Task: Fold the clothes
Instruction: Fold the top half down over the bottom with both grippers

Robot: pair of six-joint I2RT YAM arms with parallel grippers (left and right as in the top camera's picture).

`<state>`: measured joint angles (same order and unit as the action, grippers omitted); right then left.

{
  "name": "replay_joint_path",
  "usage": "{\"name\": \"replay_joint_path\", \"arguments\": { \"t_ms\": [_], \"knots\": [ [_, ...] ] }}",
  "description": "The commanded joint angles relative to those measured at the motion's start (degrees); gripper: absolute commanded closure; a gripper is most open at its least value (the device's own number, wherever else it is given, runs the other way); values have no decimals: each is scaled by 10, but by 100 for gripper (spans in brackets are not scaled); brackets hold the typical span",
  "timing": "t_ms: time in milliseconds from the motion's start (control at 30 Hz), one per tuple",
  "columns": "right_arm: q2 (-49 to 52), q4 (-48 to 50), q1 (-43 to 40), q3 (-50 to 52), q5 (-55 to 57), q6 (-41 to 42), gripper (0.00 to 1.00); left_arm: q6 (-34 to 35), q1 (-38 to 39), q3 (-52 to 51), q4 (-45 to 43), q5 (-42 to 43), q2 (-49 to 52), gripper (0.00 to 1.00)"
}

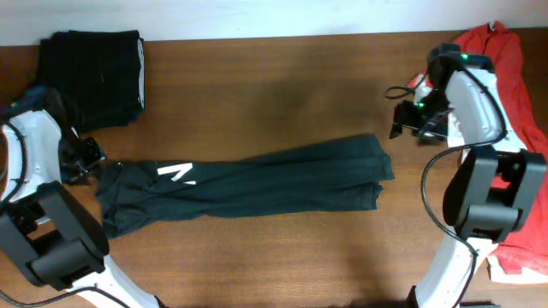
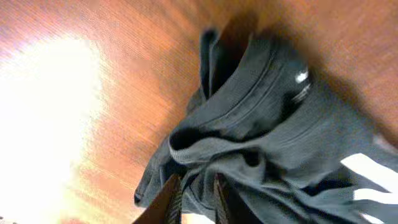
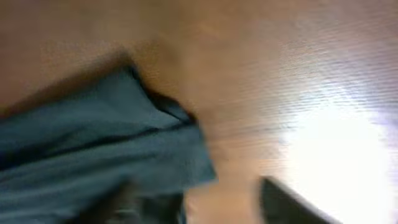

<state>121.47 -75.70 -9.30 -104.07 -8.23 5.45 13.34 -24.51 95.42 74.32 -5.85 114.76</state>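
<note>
Left gripper [image 2: 194,202] has let go of the soft dark charcoal T-shirt's [image 1: 257,184] left end, probably after straightening it; right gripper [image 1: 401,120] hangs released.

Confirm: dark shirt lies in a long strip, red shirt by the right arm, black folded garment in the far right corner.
No: the overhead view shows the black folded garment in the far left corner. The dark shirt lies in a long strip, the red shirt by the right arm.
</note>
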Motion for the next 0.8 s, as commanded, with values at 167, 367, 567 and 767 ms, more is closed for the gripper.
{"name": "replay_joint_path", "arguments": {
  "t_ms": [167, 367, 567, 767],
  "knots": [
    [7, 63, -79, 136, -158, -127, 1, 3, -1, 21, -17, 113, 0, 1],
    [7, 153, -23, 243, -221, -122, 2, 3, 0, 21, -17, 113, 0, 1],
    [7, 151, 47, 251, -190, -92, 69, 3, 0, 21, -14, 113, 0, 1],
    [7, 106, 5, 158, -144, -69, 96, 3, 2, 21, -2, 117, 0, 1]
  ]
}}
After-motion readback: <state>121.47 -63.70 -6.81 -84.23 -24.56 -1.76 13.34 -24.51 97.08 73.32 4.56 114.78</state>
